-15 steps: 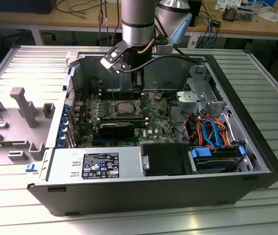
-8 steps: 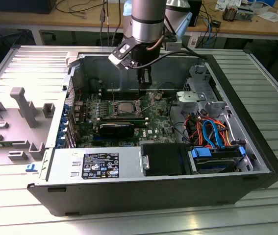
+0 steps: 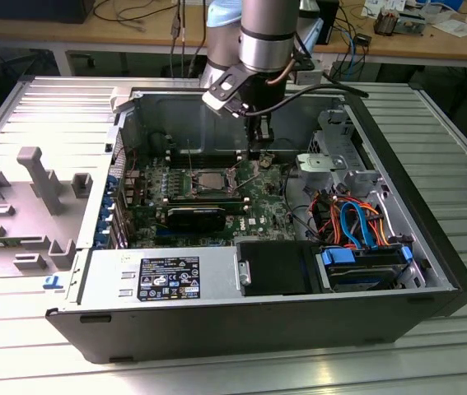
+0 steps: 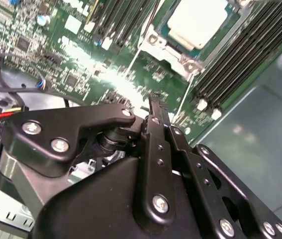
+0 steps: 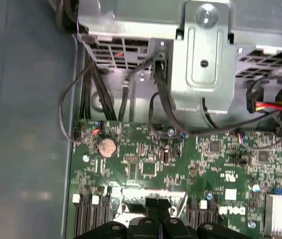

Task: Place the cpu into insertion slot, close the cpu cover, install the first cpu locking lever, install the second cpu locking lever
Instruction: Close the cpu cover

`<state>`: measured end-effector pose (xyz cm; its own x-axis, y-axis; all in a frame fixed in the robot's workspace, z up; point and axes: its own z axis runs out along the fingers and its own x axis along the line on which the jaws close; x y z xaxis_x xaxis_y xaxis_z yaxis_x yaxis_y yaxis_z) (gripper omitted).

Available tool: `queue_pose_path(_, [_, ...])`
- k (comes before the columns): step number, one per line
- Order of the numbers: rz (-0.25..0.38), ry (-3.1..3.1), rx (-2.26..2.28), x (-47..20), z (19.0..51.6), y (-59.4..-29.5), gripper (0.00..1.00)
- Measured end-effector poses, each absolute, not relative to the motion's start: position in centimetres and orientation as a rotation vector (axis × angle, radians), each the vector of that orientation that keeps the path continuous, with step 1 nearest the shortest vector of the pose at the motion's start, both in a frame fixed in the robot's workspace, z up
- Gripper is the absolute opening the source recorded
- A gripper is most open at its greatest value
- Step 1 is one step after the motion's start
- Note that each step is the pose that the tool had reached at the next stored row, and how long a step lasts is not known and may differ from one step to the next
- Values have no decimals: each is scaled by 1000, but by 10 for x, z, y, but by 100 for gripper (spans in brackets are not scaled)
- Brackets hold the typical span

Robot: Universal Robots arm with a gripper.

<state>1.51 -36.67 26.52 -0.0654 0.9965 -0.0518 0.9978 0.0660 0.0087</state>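
The cpu (image 4: 200, 22) lies flat in the insertion slot (image 3: 208, 183), its silvery top showing. The silver frame of the cpu cover (image 4: 163, 46) lies down around it. A thin metal locking lever (image 3: 246, 177) stands up at a slant off the socket's side nearest the gripper. My gripper (image 3: 259, 151) hangs just above the green board, beside the socket on the exterior view's right. In both wrist views its black fingertips (image 4: 154, 97) (image 5: 158, 203) meet, shut, with nothing seen between them.
Long black memory slots (image 4: 240, 55) flank the socket. A black graphics card (image 3: 196, 218) lies in front of it. A grey drive cage (image 3: 332, 160) and orange and blue cables (image 3: 357, 222) crowd the exterior view's right. The case walls (image 3: 431, 206) enclose it all.
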Motion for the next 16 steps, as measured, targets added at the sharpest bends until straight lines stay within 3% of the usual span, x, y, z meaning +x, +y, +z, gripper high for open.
queue_pose_path(16, [-54,2265,2120,41,245,-366,11])
